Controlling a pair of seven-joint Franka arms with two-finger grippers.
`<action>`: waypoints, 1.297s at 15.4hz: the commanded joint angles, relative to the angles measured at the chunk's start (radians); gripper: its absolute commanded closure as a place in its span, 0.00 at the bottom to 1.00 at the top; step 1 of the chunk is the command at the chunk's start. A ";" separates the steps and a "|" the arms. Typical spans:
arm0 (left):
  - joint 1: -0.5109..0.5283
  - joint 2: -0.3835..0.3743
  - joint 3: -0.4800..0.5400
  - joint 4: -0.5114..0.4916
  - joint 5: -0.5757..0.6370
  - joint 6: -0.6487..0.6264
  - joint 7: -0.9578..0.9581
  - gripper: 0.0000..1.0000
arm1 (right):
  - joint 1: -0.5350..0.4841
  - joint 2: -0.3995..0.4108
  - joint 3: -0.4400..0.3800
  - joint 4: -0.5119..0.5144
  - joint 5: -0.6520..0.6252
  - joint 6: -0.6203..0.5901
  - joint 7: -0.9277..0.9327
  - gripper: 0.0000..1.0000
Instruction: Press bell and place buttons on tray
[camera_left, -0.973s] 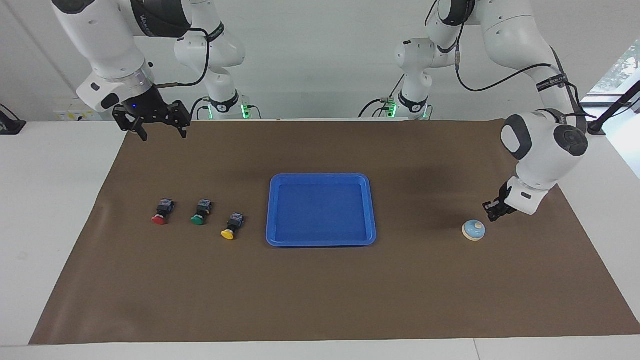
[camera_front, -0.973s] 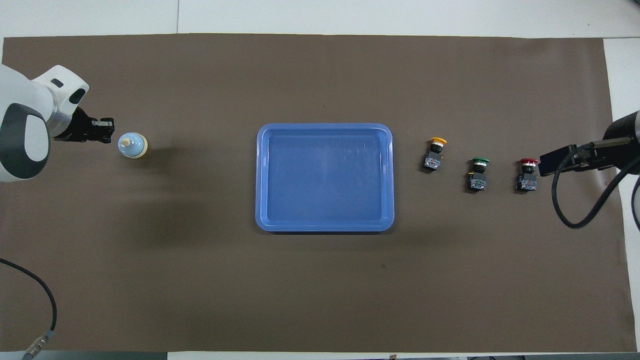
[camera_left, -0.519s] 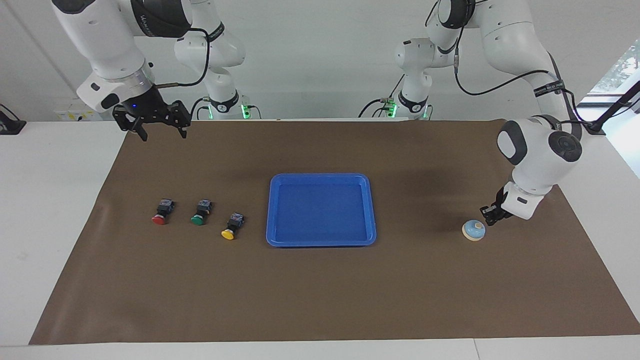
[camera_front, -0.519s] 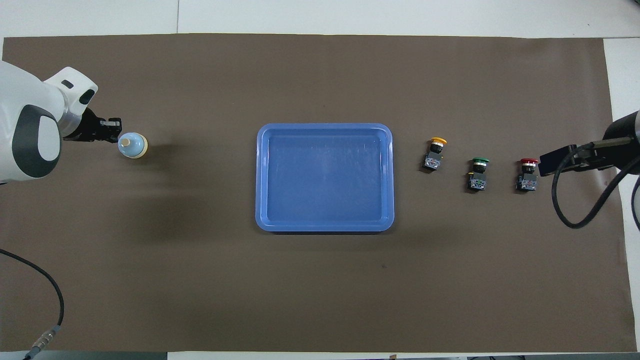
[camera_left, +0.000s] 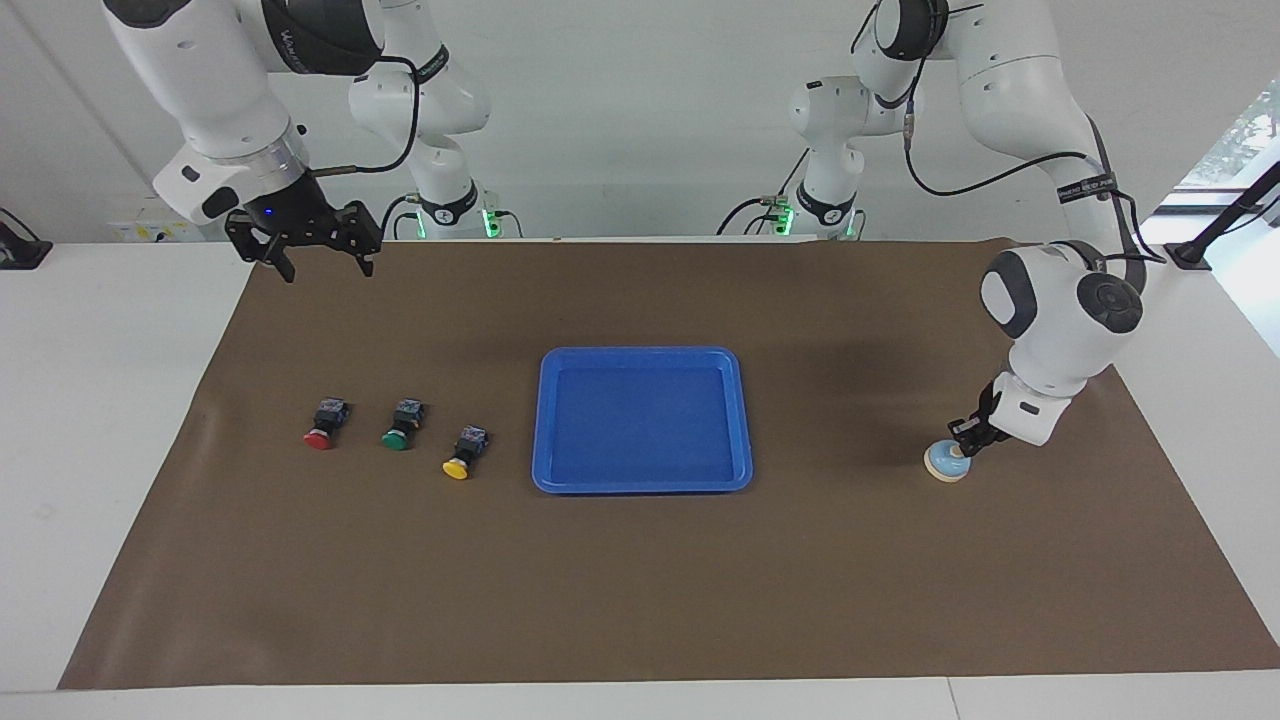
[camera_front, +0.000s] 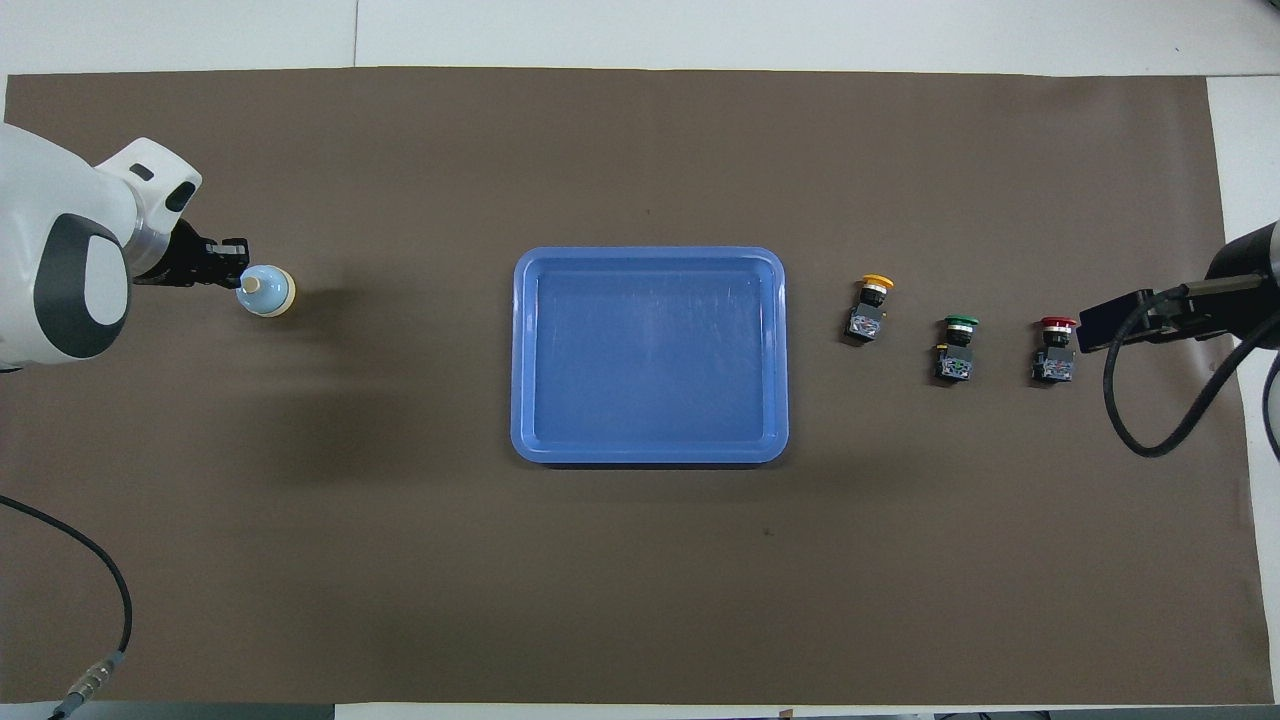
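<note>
Bell sits under the closed left hand (tilted down); right hand hangs open.

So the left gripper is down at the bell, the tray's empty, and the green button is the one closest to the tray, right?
Not quite: the yellow button lies closest to the tray, with the green button next along, as the facing view shows. The rest holds: the left gripper is down at the bell, and the tray is empty.
</note>
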 joint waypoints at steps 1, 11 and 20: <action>-0.023 -0.010 0.008 -0.022 0.013 0.024 -0.023 1.00 | -0.012 -0.008 0.006 -0.005 -0.009 -0.009 -0.023 0.00; -0.012 -0.010 0.008 -0.021 0.012 0.021 -0.020 1.00 | -0.012 -0.008 0.006 -0.007 -0.009 -0.009 -0.023 0.00; -0.012 -0.145 0.017 0.174 0.017 -0.289 0.029 0.00 | -0.012 -0.008 0.006 -0.005 -0.009 -0.009 -0.023 0.00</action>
